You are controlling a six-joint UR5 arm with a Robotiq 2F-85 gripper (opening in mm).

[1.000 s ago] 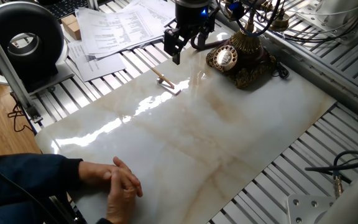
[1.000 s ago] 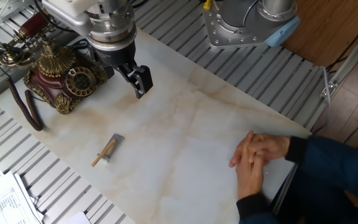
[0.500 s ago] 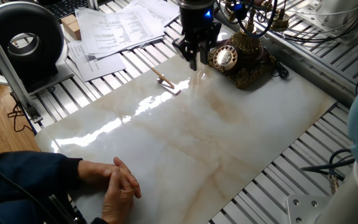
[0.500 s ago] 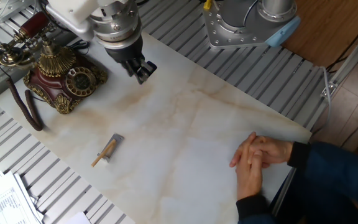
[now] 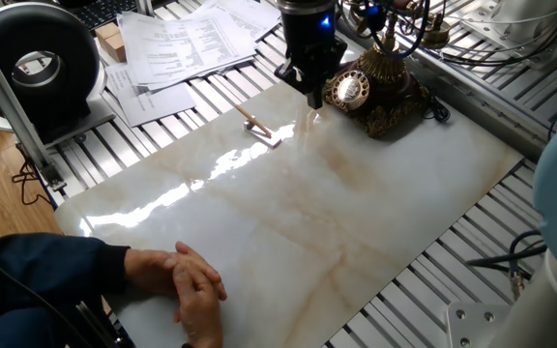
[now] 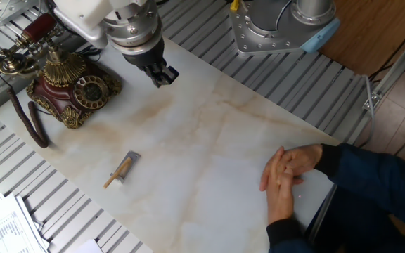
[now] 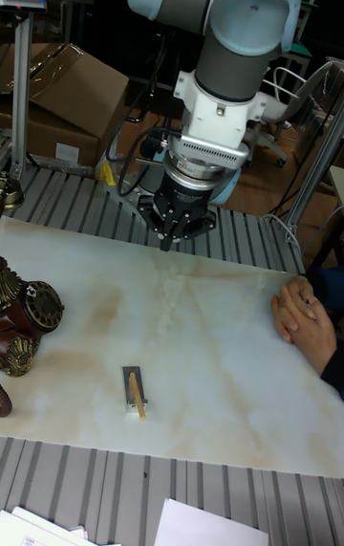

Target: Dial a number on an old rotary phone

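The old rotary phone (image 5: 370, 97) stands at the marble slab's far corner, dark carved base with brass trim. Its round brass dial (image 5: 349, 89) faces up and toward the slab's middle. My gripper (image 5: 313, 95) hangs just left of the dial, above the slab, fingers pressed together and holding nothing. From the other side the phone (image 6: 69, 88) is at the left and the gripper (image 6: 163, 75) is a hand's width right of it. In the tall view the phone (image 7: 27, 315) shows at the left edge, with the gripper (image 7: 170, 239) further back over the slab's far edge.
A short wooden stick on a small grey pad (image 6: 121, 169) lies on the slab. A person's clasped hands (image 6: 287, 176) rest at the slab's edge opposite the phone. A big black round device (image 5: 42, 63) and papers (image 5: 182, 43) sit beyond the slab. A second robot base (image 6: 280, 24) stands nearby.
The gripper's fingers have stayed shut, and it has turned and shifted closer to the phone's dial. The person's hands have shifted slightly.
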